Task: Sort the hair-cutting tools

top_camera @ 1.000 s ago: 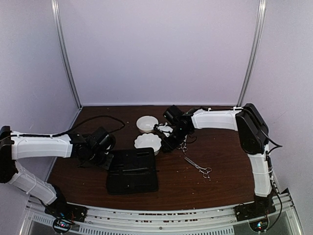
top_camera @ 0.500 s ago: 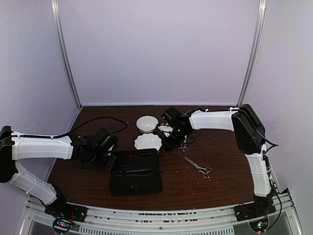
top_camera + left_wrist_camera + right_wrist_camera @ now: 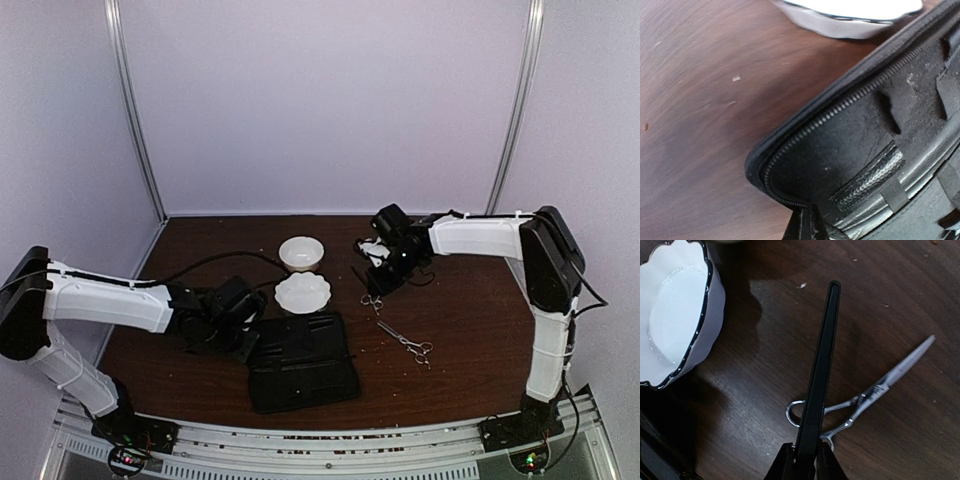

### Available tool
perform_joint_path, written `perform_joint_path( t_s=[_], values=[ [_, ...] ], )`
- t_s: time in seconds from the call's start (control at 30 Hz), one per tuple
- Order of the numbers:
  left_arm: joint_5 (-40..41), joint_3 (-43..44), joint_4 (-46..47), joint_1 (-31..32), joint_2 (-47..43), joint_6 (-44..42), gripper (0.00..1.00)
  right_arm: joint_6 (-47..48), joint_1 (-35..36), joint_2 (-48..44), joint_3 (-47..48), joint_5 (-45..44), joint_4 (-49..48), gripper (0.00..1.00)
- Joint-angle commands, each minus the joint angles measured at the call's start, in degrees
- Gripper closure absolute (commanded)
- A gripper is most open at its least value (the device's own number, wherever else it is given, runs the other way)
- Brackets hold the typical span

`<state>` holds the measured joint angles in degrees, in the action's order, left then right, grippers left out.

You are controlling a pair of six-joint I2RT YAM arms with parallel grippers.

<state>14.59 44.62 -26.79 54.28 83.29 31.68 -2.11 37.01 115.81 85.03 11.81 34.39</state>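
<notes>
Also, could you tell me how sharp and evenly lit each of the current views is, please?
Top external: soft, even light, but the black case loses most detail in its darkness. Left wrist: zipper teeth crisp, the white bowl at the top edge blurred and washed out. Right wrist: black stick tool and scissors sharp, a sheen of glare on the table.

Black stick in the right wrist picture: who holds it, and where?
The right gripper pinches the thin black stick-like tool by its near end. The left gripper grips the rim of the flat black zip case.
</notes>
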Motion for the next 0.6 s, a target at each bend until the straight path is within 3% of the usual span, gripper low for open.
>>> perform_joint_path(
  t_s=[0.0,0.17,0.27,0.33,0.57],
  values=[
    [-2.0,4.0,4.6,2.9,3.7,0.1,1.0,3.2,-1.9,-10.0,-4.6,1.1,-2.1,0.88],
    [0.7,6.0,4.9,5.3,4.8,-1.7,0.98,8.3,-2.0,-21.0,-10.9,7.4,-3.5,0.88],
    [4.5,6.5,3.6,6.5,2.7,-4.2,0.75,9.6,-2.0,-25.5,-13.6,11.4,-3.1,0.88],
    [7.0,6.5,3.0,7.7,-0.5,-7.8,0.66,11.0,-2.0,-27.8,-15.4,15.7,-2.2,0.88],
    [4.6,6.0,5.0,16.0,-10.4,-27.6,0.57,16.8,-1.1,-29.1,-18.4,31.1,1.4,0.88]
  ],
)
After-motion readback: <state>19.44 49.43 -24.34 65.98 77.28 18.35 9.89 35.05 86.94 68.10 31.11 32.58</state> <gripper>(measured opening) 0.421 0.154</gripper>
